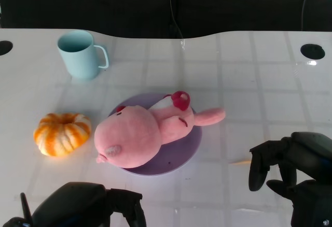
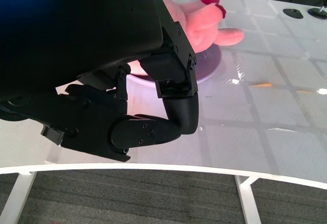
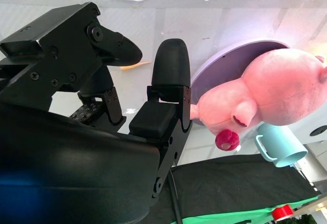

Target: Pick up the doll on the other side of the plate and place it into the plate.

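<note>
We note a glossy white table [image 1: 249, 76] with faint grid lines, a purple plate [image 1: 182, 152] near its middle, an orange pumpkin [image 1: 62, 132] beside it, a light-blue mug [image 1: 79, 55] farther back.

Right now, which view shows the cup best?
The head view: the whole cup stands unblocked, with its handle visible. The right wrist view shows only part of it at the picture's edge. The left wrist view does not show it.

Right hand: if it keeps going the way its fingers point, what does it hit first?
Probably the pink doll on the purple plate; the right hand points at its legs, though depth is unclear.
</note>
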Available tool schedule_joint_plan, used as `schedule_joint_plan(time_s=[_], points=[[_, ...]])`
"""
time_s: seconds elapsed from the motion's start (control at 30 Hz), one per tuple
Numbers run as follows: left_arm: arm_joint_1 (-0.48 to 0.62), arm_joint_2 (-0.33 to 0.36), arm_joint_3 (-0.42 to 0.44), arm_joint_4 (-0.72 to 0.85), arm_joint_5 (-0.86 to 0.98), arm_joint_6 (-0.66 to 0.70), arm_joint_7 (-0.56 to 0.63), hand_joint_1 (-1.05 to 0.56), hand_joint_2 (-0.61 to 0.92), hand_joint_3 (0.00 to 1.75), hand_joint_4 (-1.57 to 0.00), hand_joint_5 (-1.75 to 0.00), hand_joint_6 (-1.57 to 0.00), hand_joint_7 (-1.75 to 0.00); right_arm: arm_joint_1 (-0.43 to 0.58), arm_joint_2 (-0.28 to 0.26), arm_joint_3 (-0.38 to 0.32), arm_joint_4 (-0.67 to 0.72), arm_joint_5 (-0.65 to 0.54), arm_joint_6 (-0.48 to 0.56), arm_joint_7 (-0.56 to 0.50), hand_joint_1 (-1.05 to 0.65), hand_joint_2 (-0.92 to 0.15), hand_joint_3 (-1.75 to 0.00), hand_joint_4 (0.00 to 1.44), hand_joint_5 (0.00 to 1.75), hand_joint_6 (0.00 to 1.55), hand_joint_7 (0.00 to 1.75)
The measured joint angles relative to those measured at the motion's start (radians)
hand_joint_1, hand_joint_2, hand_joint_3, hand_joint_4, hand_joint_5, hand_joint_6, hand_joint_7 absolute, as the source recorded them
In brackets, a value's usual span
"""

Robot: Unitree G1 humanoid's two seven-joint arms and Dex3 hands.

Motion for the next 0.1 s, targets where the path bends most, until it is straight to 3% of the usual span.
schedule_joint_plan(time_s=[0.1], points=[[0.000, 0.000, 0.000, -0.002, 0.000, 0.004, 0.000, -0.37, 0.92, 0.43, -0.65, -1.30, -0.70, -0.93, -0.001, 0.000, 0.002, 0.000, 0.000, 0.000, 0.000, -0.03, -0.46, -0.98, 0.85, 1.56, 0.87, 1.06]])
